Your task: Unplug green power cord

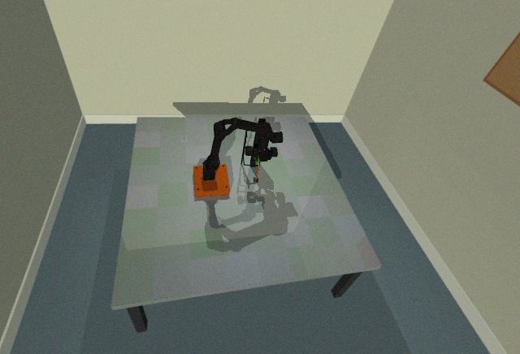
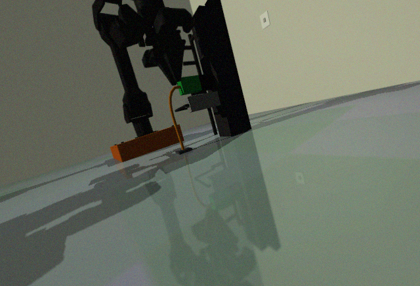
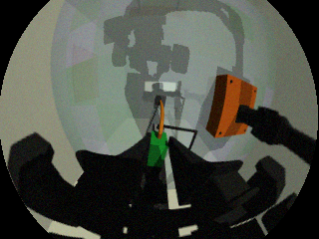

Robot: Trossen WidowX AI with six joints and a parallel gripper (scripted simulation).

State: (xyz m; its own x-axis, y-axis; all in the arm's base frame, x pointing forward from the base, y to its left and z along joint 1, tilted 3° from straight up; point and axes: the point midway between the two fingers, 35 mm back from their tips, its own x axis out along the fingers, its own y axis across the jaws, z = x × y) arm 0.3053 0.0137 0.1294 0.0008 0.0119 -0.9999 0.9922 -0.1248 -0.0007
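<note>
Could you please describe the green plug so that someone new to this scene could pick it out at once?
Find the tall black upright panel standing on the glossy table. Against its face, beside the black gripper, is a small bright green block-shaped plug. It sits directly above a grey plug, and alone trails a thin orange cord to the table.

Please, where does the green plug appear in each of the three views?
Top: green plug, a tiny speck under the gripper, right of the orange base.
Exterior: green plug at centre left, against the upright black strip, gripper close to it.
Wrist: green plug at centre, between the dark fingers.
Shared landmark: the orange base.
</note>
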